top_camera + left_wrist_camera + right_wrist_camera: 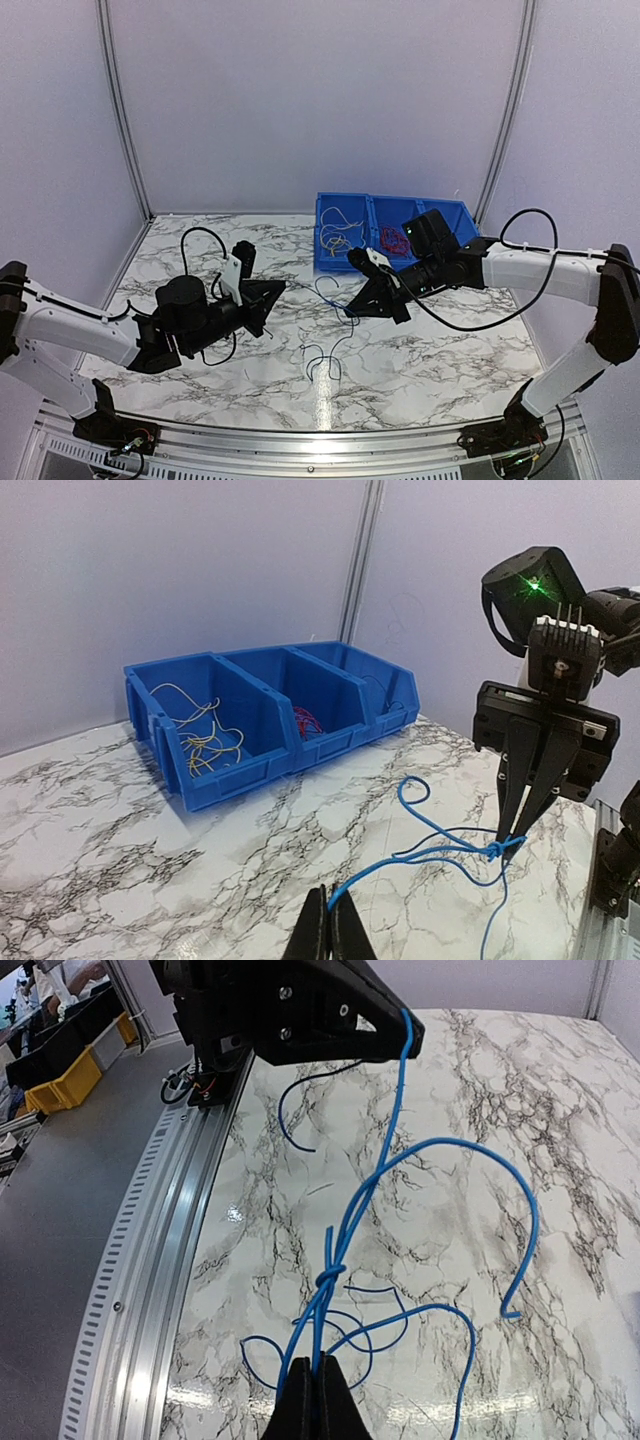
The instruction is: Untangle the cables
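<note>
At the centre of the table, the left gripper is closed, its fingertips pinching one strand of the blue cables. Facing it, the right gripper is likewise clamped, holding two or three blue strands just below a small knot. The bundle hangs raised between the two grippers, with slack loops curling off to the side. More dark strands lie on the table below.

Risks, as judged:
- Drawing the grippers apart along the strand would cinch the knot tighter, not open it.
- The wire is very thin and smooth-jacketed; a narrow pinch could let it slide out under tension.
- The free loops could catch on a finger or on the strands lying below and form a new tangle.

Materials: the cables are slender, springy and hold their curl. The table surface is a glossy marble pattern, hard and flat. The blue bin at the far side is rigid plastic with three compartments. Yellow-white wires sit in one end compartment and red wires in the middle one. What the third holds cannot be told.
</note>
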Robot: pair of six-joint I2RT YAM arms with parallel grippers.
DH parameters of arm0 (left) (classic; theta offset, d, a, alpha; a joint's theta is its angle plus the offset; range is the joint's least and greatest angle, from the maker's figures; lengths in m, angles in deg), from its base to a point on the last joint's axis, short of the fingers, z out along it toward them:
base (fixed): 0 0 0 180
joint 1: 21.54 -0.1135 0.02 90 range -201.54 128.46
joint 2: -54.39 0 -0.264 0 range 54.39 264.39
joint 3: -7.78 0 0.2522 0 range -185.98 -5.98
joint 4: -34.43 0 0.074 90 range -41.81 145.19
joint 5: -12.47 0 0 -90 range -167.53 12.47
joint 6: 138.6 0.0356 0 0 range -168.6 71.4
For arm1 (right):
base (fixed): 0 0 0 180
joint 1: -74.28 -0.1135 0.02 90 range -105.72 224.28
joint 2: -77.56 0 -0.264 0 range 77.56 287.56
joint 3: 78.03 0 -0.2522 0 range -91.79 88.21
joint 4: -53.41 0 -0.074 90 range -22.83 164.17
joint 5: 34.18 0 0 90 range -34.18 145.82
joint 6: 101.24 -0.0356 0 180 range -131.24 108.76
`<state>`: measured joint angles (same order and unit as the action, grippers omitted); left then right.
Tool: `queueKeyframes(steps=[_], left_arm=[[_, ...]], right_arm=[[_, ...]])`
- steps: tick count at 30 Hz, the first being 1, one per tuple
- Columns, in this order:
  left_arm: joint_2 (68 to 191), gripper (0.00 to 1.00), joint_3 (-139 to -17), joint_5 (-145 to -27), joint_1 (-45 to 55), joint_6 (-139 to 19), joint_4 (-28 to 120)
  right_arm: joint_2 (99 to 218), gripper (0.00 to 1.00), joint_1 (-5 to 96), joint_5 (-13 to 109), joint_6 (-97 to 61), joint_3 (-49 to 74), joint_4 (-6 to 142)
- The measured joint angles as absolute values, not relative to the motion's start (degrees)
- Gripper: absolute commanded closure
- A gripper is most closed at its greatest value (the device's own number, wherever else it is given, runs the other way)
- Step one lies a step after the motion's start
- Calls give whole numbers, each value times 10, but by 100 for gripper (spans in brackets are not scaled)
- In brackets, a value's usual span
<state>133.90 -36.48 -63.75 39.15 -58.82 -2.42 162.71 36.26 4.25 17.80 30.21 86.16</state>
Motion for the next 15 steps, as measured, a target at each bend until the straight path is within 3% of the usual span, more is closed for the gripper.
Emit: queueKeyframes(steps=[8,15], left_arm=[[1273,100,-327,-595,374,-569,1],[1112,100,-299,-538,304,-541,75]], right_arm=[[1627,100,363,48,180,304,865],[1623,100,364,50,180,307,865]])
